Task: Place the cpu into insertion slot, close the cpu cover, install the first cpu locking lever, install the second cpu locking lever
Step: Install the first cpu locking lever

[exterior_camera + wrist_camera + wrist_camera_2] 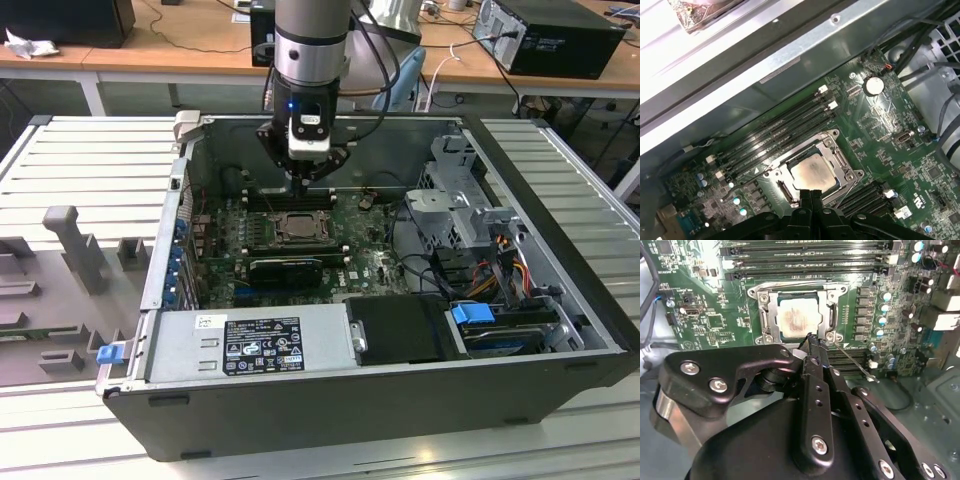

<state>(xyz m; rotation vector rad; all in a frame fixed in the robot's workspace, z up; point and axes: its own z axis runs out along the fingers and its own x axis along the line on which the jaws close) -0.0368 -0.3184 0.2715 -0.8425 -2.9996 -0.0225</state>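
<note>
Jaws pressed together, tips meeting with no gap in both wrist views, hang from the arm [312, 50] in the upper middle of the exterior view. They reach down into an open computer case [400, 400] that lies on a ribbed grey desk [90, 160].

At the centre of the exterior view sits the slot [297, 227], on a green board [705, 315]. The cpu [799, 317], a pale metal square with a smudged face, lies flat inside it. The cover [771, 315], a silvery frame, lies closed around the cpu, whose face shows through its window.

In the second wrist view, the jaw tips sit just at one corner of the cover. A thin metal lever [855, 361] runs out from that same corner, slanting across the dark memory slots beside it. I cannot tell whether the tips touch or pinch the lever.

More long black memory slots [805, 260] lie along the socket's opposite side.
</note>
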